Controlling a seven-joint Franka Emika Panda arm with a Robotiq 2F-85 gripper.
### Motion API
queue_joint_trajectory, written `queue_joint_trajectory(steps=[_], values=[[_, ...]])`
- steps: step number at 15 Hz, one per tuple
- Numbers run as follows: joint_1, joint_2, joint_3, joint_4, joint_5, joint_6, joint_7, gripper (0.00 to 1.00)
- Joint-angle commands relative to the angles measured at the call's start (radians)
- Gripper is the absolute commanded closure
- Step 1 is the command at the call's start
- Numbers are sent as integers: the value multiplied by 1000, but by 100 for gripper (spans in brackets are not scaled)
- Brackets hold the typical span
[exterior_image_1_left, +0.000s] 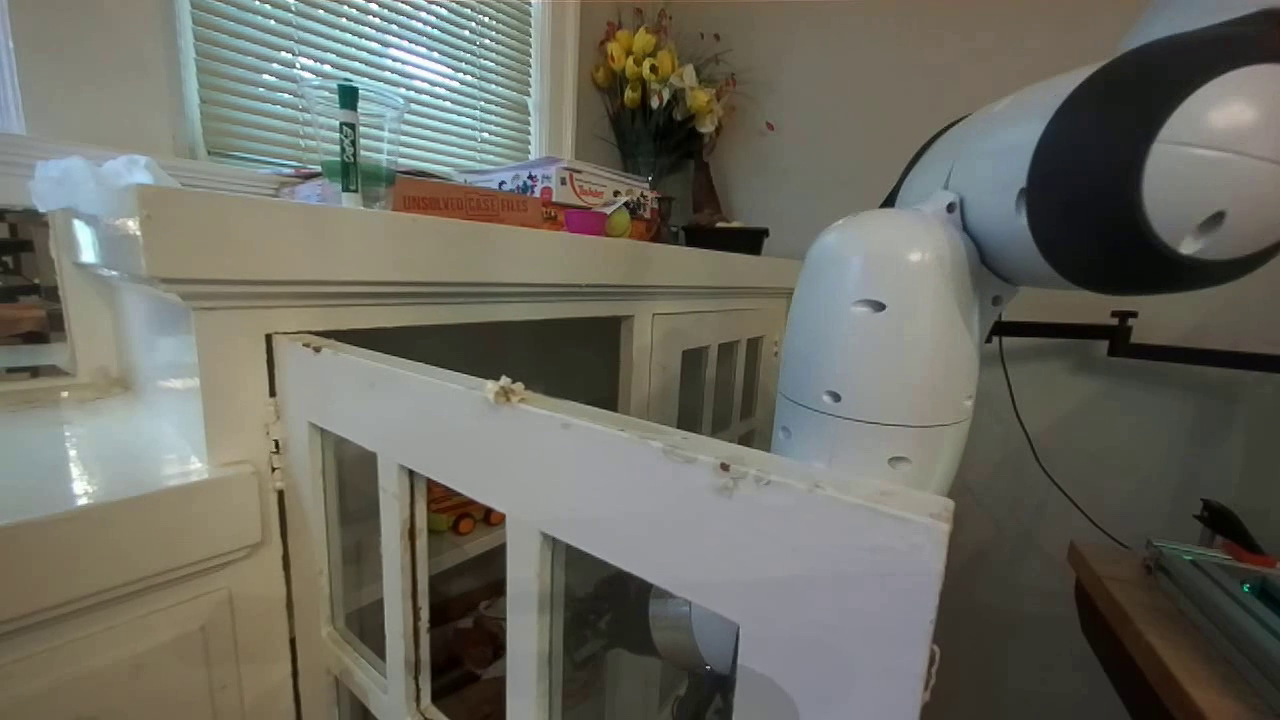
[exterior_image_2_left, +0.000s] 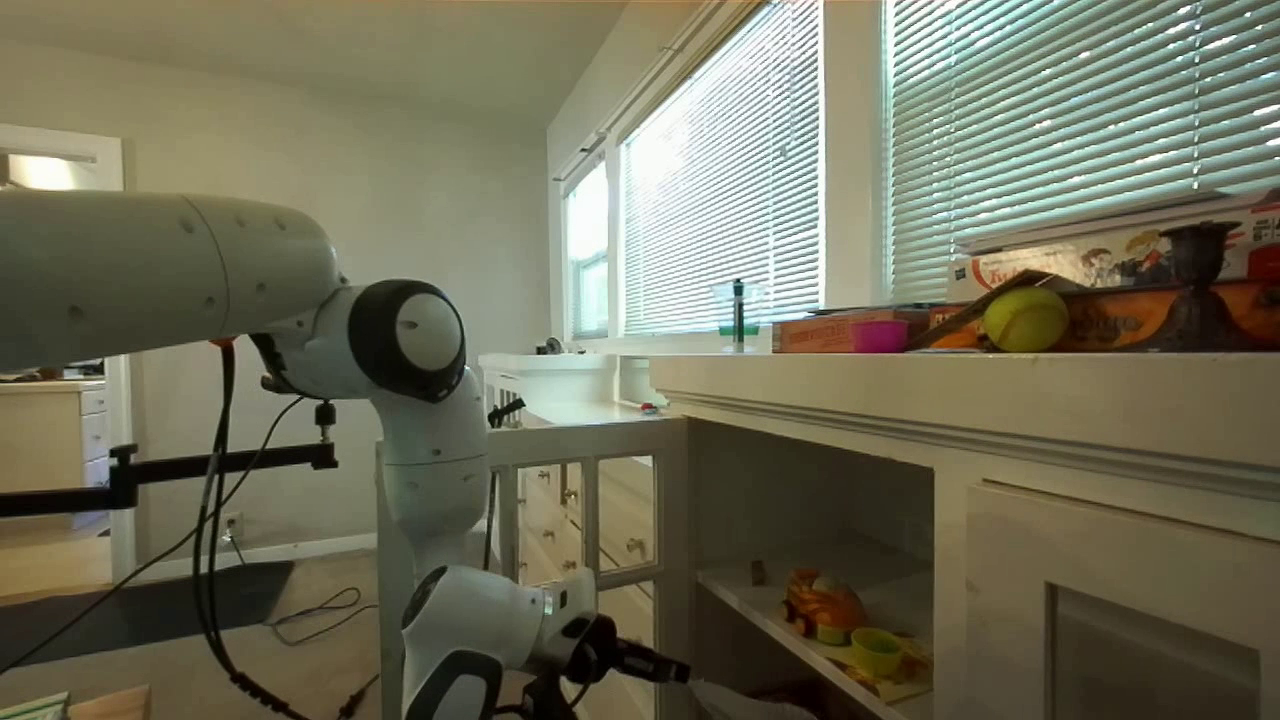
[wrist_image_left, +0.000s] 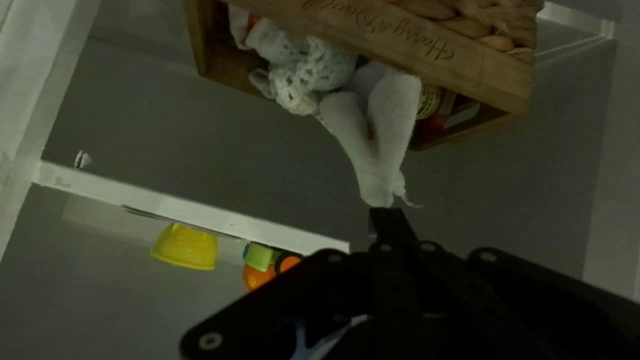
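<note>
Fingers (wrist_image_left: 391, 225) pinch cloth (wrist_image_left: 392, 117) protruding from "Harry&David" crate (wrist_image_left: 487, 80).

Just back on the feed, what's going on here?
At a cabinet whose glass-paned door stands open, the gripper is shut on the end of a soft white item. That item reaches from a wooden box in the compartment below the shelf. Whether the crocheted white piece next to it is part of it, I cannot tell. A toy vehicle and a yellow-green cup sit on the shelf.
</note>
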Motion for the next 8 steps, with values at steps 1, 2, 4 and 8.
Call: queue_joint_trajectory(steps=[1,2,4,8], values=[[172,-58,-101,-85,183,-2,1,100],[212,-56,-128,-91,227,-4,1,100],[287,-63,-168,-118,307,-5,-1,100],[419,-85,-233,-197,448,-5,-1,100]])
